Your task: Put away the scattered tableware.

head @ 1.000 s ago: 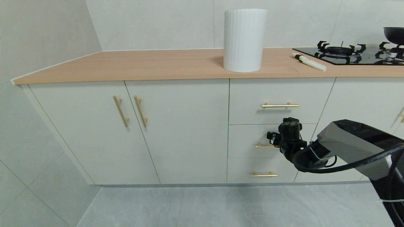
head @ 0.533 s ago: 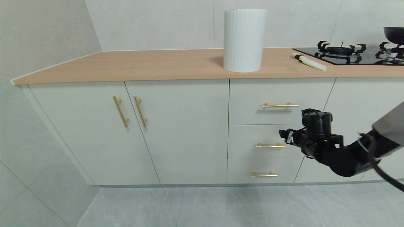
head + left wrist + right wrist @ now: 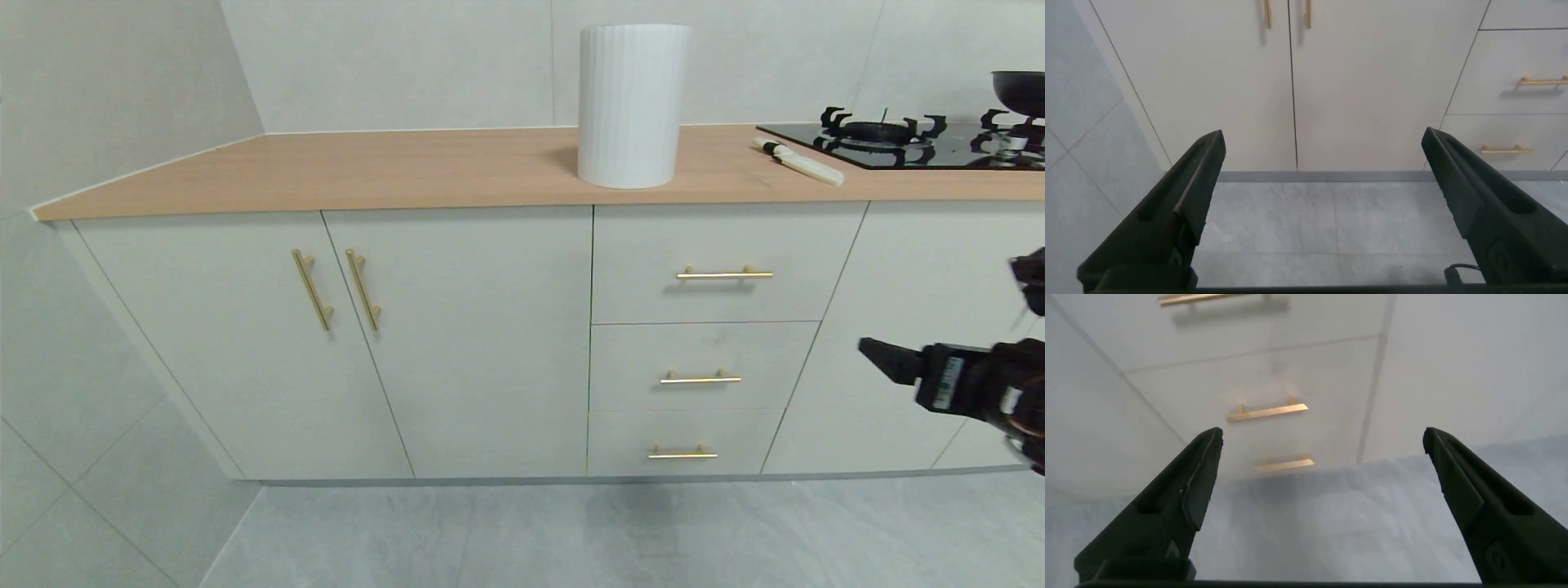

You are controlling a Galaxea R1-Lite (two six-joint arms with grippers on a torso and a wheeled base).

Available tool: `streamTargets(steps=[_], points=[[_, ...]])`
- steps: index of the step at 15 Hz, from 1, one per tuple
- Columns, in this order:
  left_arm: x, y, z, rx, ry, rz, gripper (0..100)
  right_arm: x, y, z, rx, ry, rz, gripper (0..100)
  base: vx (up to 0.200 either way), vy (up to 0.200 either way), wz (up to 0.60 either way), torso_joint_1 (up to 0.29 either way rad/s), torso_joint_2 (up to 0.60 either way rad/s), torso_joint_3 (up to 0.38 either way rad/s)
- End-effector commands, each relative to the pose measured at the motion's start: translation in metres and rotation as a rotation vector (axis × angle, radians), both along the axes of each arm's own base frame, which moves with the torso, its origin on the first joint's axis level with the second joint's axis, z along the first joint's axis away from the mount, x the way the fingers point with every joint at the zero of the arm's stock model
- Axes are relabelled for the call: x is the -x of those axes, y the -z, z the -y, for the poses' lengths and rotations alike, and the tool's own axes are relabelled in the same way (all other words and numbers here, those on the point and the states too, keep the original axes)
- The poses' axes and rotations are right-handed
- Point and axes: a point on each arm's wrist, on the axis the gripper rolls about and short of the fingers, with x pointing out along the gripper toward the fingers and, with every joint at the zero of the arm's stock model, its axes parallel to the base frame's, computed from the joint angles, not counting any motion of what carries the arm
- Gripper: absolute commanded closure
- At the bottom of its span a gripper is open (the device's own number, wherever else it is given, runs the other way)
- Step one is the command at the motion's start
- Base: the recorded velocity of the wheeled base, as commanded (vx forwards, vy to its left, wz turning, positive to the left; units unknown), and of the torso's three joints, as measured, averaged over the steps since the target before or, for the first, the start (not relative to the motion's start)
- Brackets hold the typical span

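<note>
The left gripper [image 3: 1323, 143] hangs low before the cupboard doors [image 3: 457, 343], fingers [image 3: 1184, 204] spread wide on nothing. On the bench [image 3: 367, 167] a ribbed white canister [image 3: 629, 104] stands upright, probably the holder for loose pieces. The pale utensil [image 3: 798, 160], the tableware to stow, lies flat just beside the hob [image 3: 898, 143]. Lower right, the right gripper [image 3: 1323, 439] faces the shut drawers [image 3: 702, 347], fingers wide apart and empty, free for a pick.
</note>
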Motion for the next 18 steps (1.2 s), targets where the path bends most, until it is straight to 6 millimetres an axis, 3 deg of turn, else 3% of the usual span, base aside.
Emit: streamTargets(steps=[1, 5, 10, 15, 18], points=[[0.000, 0.000, 0.000, 0.000, -0.001, 0.000, 0, 0.106, -0.025, 0.036, 0.010, 0.043, 0.132, 0, 0.000, 0.000, 0.00, 0.000, 0.00, 0.000], [0.000, 0.000, 0.000, 0.000, -0.001, 0.000, 0, 0.173, -0.016, 0.053, 0.148, 0.128, 0.244, 0, 0.000, 0.000, 0.00, 0.000, 0.00, 0.000], [0.000, 0.000, 0.000, 0.000, -0.001, 0.000, 0, 0.234, 0.012, 0.058, 0.249, 0.186, 0.377, 0, 0.000, 0.000, 0.00, 0.000, 0.00, 0.000], [0.000, 0.000, 0.000, 0.000, -0.001, 0.000, 0, 0.256, 0.024, 0.053, 0.259, 0.205, 0.461, 0, 0.000, 0.000, 0.00, 0.000, 0.00, 0.000], [0.000, 0.000, 0.000, 0.000, -0.001, 0.000, 0, 0.242, 0.049, 0.051, 0.229, 0.105, 0.396, 0, 0.000, 0.000, 0.00, 0.000, 0.00, 0.000]])
